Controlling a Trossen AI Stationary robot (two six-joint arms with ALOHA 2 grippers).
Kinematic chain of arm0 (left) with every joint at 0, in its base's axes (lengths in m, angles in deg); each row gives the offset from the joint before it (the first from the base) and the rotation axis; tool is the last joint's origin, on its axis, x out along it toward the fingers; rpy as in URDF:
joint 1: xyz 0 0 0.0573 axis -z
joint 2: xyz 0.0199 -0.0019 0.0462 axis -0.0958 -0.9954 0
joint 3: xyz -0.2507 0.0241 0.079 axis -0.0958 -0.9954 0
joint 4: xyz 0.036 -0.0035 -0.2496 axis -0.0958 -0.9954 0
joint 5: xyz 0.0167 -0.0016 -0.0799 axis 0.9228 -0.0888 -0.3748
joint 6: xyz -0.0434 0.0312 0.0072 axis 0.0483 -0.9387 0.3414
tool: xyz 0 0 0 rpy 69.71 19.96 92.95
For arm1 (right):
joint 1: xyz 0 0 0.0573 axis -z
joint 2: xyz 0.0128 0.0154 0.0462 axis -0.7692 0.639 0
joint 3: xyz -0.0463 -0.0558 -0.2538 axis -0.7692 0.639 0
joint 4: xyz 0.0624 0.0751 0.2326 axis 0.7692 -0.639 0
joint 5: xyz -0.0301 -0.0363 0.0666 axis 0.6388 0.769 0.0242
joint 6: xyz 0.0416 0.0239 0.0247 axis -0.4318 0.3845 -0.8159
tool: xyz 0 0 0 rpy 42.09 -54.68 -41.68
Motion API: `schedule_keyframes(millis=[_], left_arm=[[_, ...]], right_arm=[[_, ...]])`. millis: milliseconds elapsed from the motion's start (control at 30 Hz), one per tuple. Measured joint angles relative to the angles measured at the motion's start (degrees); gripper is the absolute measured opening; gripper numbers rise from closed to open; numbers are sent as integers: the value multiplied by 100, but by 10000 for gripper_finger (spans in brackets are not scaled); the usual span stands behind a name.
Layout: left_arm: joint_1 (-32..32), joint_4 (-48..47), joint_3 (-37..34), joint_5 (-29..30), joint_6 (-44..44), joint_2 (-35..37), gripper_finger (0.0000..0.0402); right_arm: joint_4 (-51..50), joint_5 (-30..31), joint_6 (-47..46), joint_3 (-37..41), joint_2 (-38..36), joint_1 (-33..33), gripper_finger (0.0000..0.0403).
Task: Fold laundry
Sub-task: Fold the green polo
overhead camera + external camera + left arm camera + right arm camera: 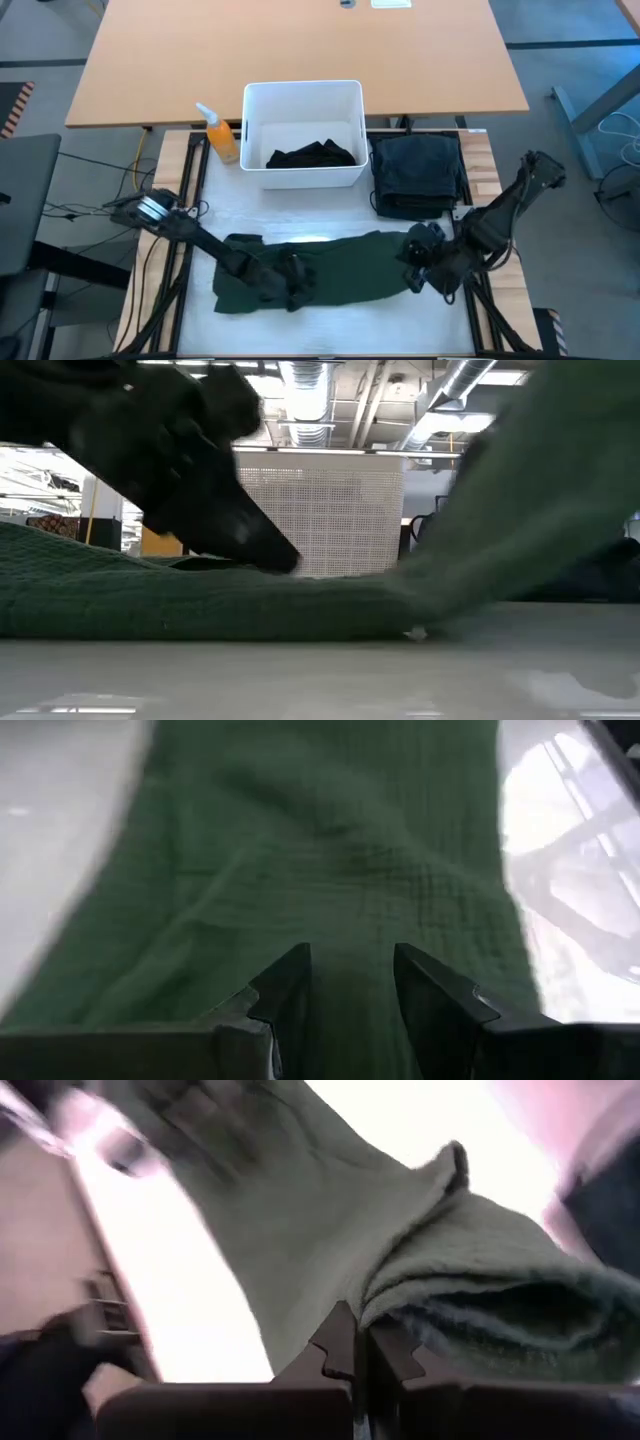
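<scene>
The green shirt (pixel 330 268) lies spread along the table's (pixel 330 335) front edge. The right gripper (pixel 413 283) has its jaws shut on the shirt's right end. The left gripper's (pixel 350 995) jaws stand narrowly apart over its left half.

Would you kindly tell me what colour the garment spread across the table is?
Dark green garment, with a fine grid-like weave; the left wrist view shows it best.

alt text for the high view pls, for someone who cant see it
Seen from above, a dark green garment lies spread across a white table, with the left gripper on its left part and the right gripper shut on its right end. Behind it stand a white bin holding black clothing, an orange spray bottle and folded dark clothes.
</scene>
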Motion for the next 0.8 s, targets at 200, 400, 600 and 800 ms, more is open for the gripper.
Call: schedule_keyframes(millis=[200, 400, 600, 800], left_arm=[[-485, -14, 812, -635, -338, -816, 132], [-1009, -36, 2123, -1122, -844, -1617, 132], [-1369, -1964, 3314, -1920, -1420, -1583, 124], [-1070, -4544, 3343, -1362, -1965, -40, 88]], right_arm=[[35, -33, 1209, -1128, 4, 462, 23], [28, -548, 1978, -1846, 4, 932, 23], [-9, -828, 2134, -1900, 8, 1201, 24], [147, -990, 2290, -1874, 380, 1371, 24]])
